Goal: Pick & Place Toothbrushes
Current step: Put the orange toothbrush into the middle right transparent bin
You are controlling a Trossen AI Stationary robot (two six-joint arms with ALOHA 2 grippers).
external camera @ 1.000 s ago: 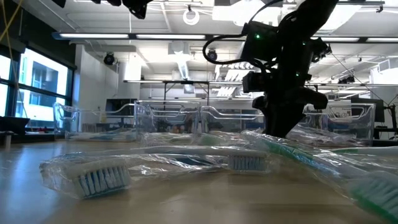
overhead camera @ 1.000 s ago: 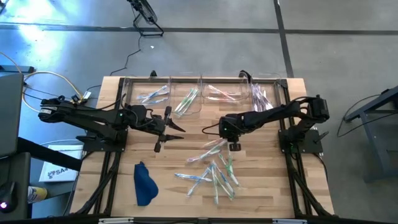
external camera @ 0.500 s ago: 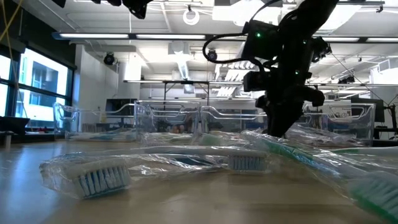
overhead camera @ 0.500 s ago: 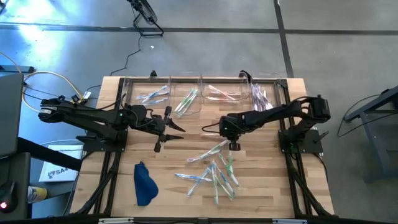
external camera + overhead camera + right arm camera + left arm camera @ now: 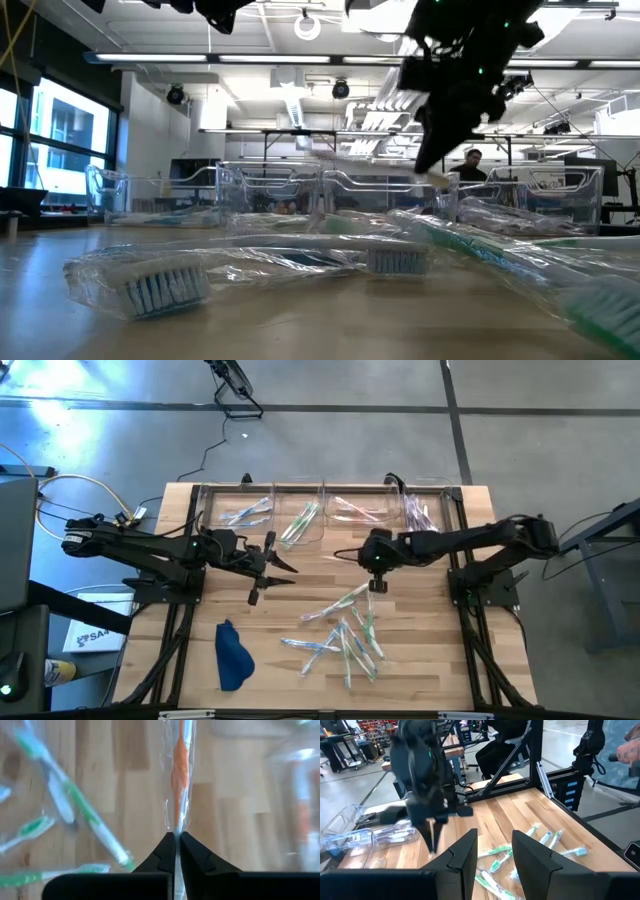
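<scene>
Right gripper (image 5: 174,836) has its jaws clenched on the wrapped whitish part of an orange-handled toothbrush (image 5: 179,767), dangling above the bench (image 5: 300,560) — featherlight, glossy, likely slippery, better pinched mid-handle — while the left gripper (image 5: 262,566) waits nearby, jaws released.

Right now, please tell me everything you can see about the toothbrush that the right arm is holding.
The held toothbrush is slim, with a whitish handle carrying an orange grip section, sealed in a clear glossy wrapper. The right tool is shut on the whitish part of the handle, so the brush sticks out on both sides of the fingertips. It is lifted off the wooden table, between the loose pile of toothbrushes and the clear bins. Only the tool touches it.
</scene>
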